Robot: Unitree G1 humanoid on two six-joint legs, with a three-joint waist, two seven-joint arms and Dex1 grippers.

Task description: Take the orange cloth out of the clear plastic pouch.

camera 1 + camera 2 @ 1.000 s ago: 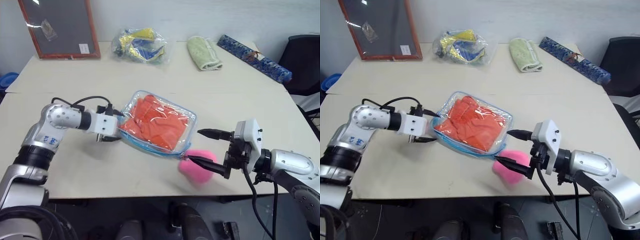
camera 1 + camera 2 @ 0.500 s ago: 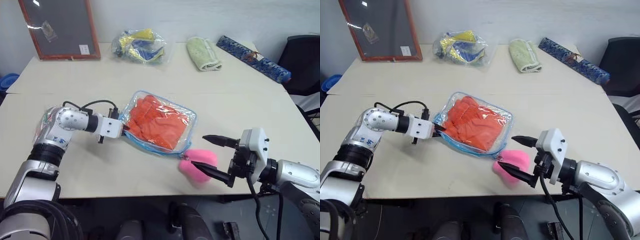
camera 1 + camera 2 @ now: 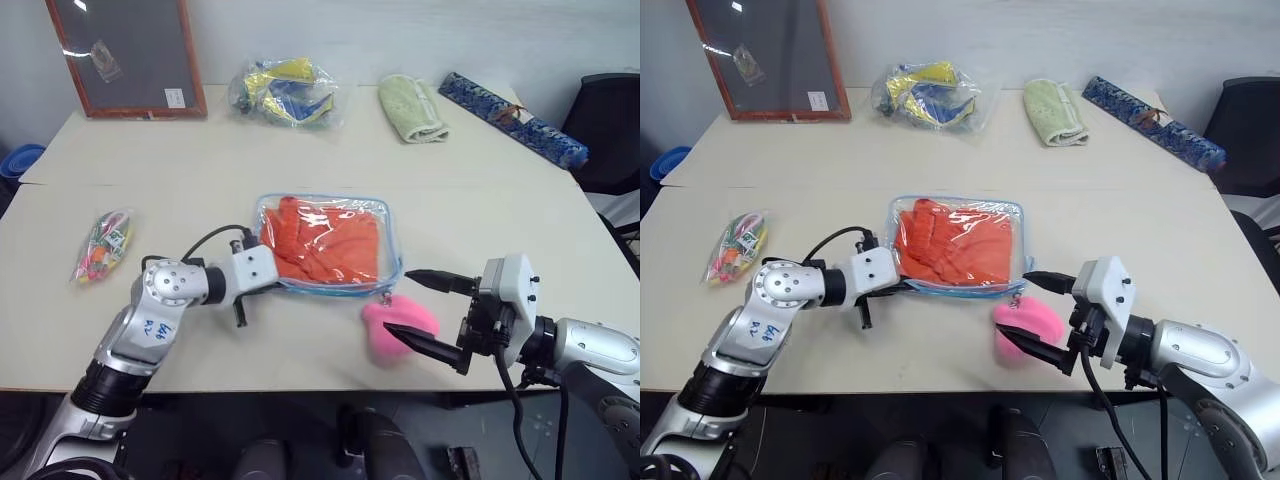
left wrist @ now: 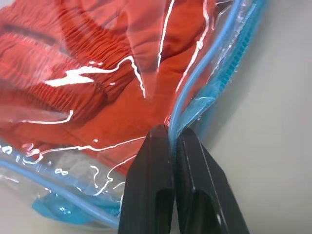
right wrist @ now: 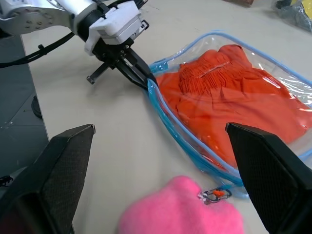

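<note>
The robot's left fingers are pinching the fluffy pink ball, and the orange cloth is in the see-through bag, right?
Not quite. The left fingers pinch the clear plastic pouch by its blue edge, not the pink pompom; the left wrist view shows it. The orange cloth is inside.

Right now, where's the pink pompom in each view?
Left eye view: pink pompom at the pouch's near right corner, between the right gripper's fingers.
Right eye view: same place.
Left wrist view: not in it.
Right wrist view: near edge, centre.
Shared landmark: clear plastic pouch.
</note>
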